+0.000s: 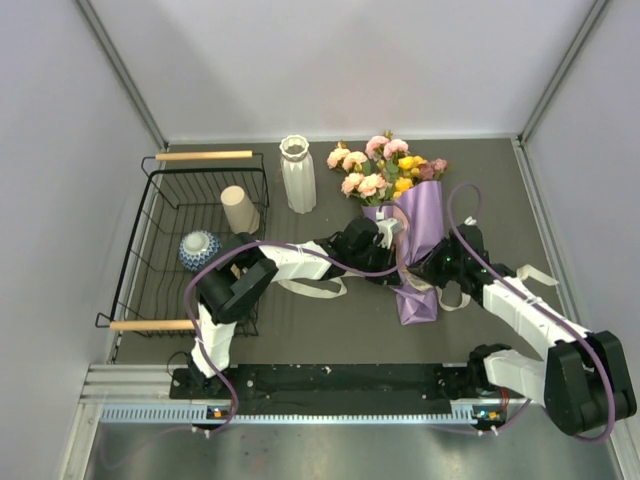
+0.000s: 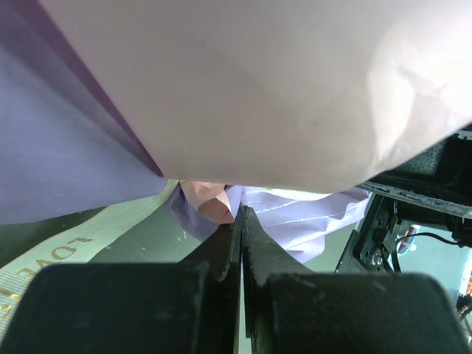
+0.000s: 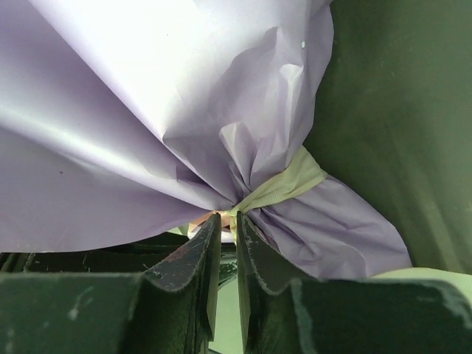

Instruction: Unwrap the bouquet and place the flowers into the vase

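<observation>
Vase (image 1: 297, 175) between basket (image 1: 141, 250) and bouquet (image 1: 400, 215)

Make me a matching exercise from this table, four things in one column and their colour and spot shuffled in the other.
1 vase
2 cup
3 bowl
4 bouquet

a lilac wrap, lying down
b blue pattern, in the wire basket
c white, standing beside the basket
d beige, upright in the basket

Pairs: 1-c, 2-d, 3-b, 4-a
</observation>
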Robot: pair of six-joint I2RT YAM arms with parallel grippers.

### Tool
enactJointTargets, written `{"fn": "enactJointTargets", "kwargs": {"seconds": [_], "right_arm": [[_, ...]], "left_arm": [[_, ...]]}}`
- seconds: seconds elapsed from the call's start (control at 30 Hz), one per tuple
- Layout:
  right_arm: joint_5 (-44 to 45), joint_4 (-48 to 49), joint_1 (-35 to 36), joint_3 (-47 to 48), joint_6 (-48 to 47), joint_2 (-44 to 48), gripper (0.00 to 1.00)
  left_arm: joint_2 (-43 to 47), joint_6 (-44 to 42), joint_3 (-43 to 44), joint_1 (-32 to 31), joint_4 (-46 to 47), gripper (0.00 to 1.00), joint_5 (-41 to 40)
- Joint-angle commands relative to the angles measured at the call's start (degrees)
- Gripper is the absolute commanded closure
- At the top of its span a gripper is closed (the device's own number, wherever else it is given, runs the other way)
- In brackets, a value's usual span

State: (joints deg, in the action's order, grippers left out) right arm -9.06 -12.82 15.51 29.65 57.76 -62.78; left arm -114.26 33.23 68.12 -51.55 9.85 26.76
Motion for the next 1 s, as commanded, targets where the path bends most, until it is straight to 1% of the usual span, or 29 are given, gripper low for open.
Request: {"fn": "enactJointTargets", "kwargs": {"seconds": [0.0,0.07,0.23,0.33,0.4,0.53,0.73,0.83,0.87,0.9,0.97], "right_arm": [[0.8,4.0,-0.3,-1.8,3.8,0.5,0.86],[0.8,5.8,-0.2,-2.4,4.7,-0.2,0.86],[1.6,6.0,-0.2,-3.7,8.2,-1.5,0.86],[4.3,5.2,-0.3,-4.7,10.8,-0.4,0.85],[7.4,2.7,-0.2,-5.2,14.6,0.4,0.86],[10.4,2.7,-0.2,-6.3,18.4,0.5,0.86],[9.7,3.4,-0.2,-5.5,22.3,0.5,0.79],[10.3,3.4,-0.3,-5.5,23.9,1.1,0.72],[10.5,3.4,-0.2,-5.6,24.3,1.1,0.72],[10.6,3.4,-0.2,-5.7,24.8,0.7,0.68],[10.1,3.6,-0.2,-5.8,26.1,-0.9,0.68]], "left_arm": [[1.5,-1.2,0.4,-0.5,-1.9,0.99,0.0],[1.2,-1.2,0.6,-0.6,-1.9,0.99,0.2],[1.1,-1.6,1.1,-0.7,-2.4,0.99,0.3],[1.0,-1.7,0.9,-0.7,-2.6,0.99,0.2],[0.8,-1.8,0.8,-0.7,-2.6,0.99,0.2],[0.6,-1.8,0.5,-0.7,-2.6,0.99,0.2],[0.1,-1.9,0.6,-0.7,-2.6,0.99,-0.1],[-0.4,-1.9,0.8,-0.7,-2.7,0.99,0.0],[-0.4,-1.9,0.9,-0.7,-2.7,0.99,0.0],[-0.4,-1.9,0.9,-0.7,-2.7,0.99,0.0],[-0.5,-1.8,0.8,-0.8,-2.7,0.99,-0.1]]}}
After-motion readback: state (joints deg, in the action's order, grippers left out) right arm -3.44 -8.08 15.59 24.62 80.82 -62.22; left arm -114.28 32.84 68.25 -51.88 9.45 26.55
